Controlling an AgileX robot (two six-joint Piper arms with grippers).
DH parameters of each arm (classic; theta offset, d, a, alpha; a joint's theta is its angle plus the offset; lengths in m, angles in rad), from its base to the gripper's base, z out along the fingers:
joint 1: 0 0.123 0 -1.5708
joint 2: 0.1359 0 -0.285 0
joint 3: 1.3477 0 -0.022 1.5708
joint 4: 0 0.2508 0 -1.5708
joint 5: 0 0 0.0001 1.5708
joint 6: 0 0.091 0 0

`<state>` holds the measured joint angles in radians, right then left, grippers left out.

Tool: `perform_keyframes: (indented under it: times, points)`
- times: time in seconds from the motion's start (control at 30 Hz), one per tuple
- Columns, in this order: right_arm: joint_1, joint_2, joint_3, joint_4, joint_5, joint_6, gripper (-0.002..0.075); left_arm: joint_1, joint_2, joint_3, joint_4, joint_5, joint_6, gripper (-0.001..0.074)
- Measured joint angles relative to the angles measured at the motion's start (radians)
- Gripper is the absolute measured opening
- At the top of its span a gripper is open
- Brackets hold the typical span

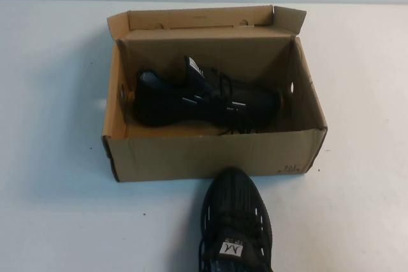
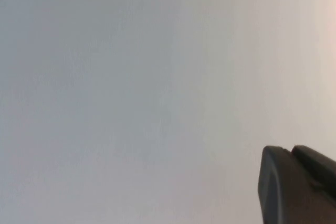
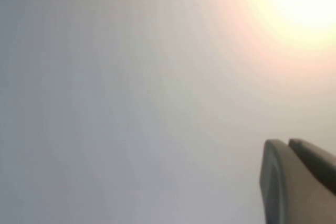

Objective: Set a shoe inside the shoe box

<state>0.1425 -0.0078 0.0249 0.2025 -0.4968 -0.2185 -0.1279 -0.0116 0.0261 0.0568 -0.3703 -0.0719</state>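
**Shoe on worktop outside the box; both sets of jaws away from it**

High view: the shoe box (image 1: 213, 157) sits mid-worktop (image 1: 57, 221), open, flap lid (image 1: 204, 17) folded up and back on the far side. Small round holes visible in its left and right walls. Inside lies the matching black sneaker (image 1: 204, 101) on its side, heel toward my left, toe toward my right, short white bars on its tongue tab.

The shoe (image 1: 236, 224) is not in the box. It stands upright on the worktop just on my side of the box's near wall, toe pointing at that wall and very close to it or touching; I cannot tell which. White square tongue label with the dark "M"-like mark shows at the bottom edge of the view, where the heel end is cut off.

Neither of my arms appears in the high view.

Left wrist view: only a dark piece of my left gripper (image 2: 294, 187) in the corner against a bare pale surface. No shoe, no box. The jaws are pressed together.

Right wrist view: same, a dark piece of my right gripper (image 3: 296, 182) against pale surface with a bright glare patch. Jaws shut. Nothing held is visible at either.
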Motion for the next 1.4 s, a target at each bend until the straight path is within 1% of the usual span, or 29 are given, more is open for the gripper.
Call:
perform_keyframes:
  times: [0.13, 0.2, 0.27, 0.37, 0.5, 0.6, 0.7, 0.87, 0.97, 1.1, 1.27, 1.37, 1.4]
  points:
    - [0.000, -0.001, 0.000, 0.002, -0.312, 0.041, -0.0016, 0.000, 0.000, 0.000, 0.000, -0.306, -0.059, -0.0001]
    - [0.000, -0.007, -0.009, 0.006, -0.397, 0.094, -0.0016, 0.000, -0.003, -0.002, 0.000, -0.403, -0.087, -0.0001]
    - [0.000, -0.007, -0.053, 0.009, -0.410, 0.150, -0.0016, 0.000, -0.002, -0.030, 0.000, -0.425, -0.112, -0.0001]
    - [0.000, -0.007, -0.158, 0.009, -0.364, 0.234, -0.0016, 0.000, -0.002, -0.140, 0.000, -0.382, -0.129, -0.0001]
    - [0.000, -0.007, -0.345, 0.009, -0.150, 0.322, -0.0016, 0.000, -0.002, -0.331, 0.000, -0.240, -0.134, -0.0001]
    - [0.000, -0.002, -0.503, 0.009, 0.046, 0.339, -0.0016, 0.000, 0.014, -0.472, 0.000, -0.131, -0.134, -0.0001]
    - [0.000, 0.048, -0.644, 0.007, 0.227, 0.343, -0.0016, 0.000, 0.061, -0.614, 0.000, 0.021, -0.134, -0.0001]
    - [-0.002, 0.202, -0.820, 0.007, 0.541, 0.343, -0.0017, 0.000, 0.180, -0.803, 0.000, 0.415, -0.134, -0.0001]
    - [-0.002, 0.298, -0.872, 0.006, 0.714, 0.343, -0.0016, 0.000, 0.270, -0.867, 0.000, 0.632, -0.134, -0.0001]
    - [-0.002, 0.397, -0.879, -0.003, 0.892, 0.334, -0.0016, 0.000, 0.351, -0.877, 0.011, 0.843, -0.103, -0.0001]
    - [-0.002, 0.462, -0.868, 0.015, 1.063, 0.295, -0.0016, 0.000, 0.422, -0.877, -0.023, 0.982, -0.095, -0.0001]
    - [-0.002, 0.489, -0.868, 0.099, 1.148, 0.276, -0.0016, 0.000, 0.447, -0.877, -0.048, 1.055, -0.095, -0.0001]
    - [-0.002, 0.501, -0.868, 0.136, 1.170, 0.245, -0.0017, 0.000, 0.453, -0.877, -0.057, 1.075, -0.095, -0.0001]
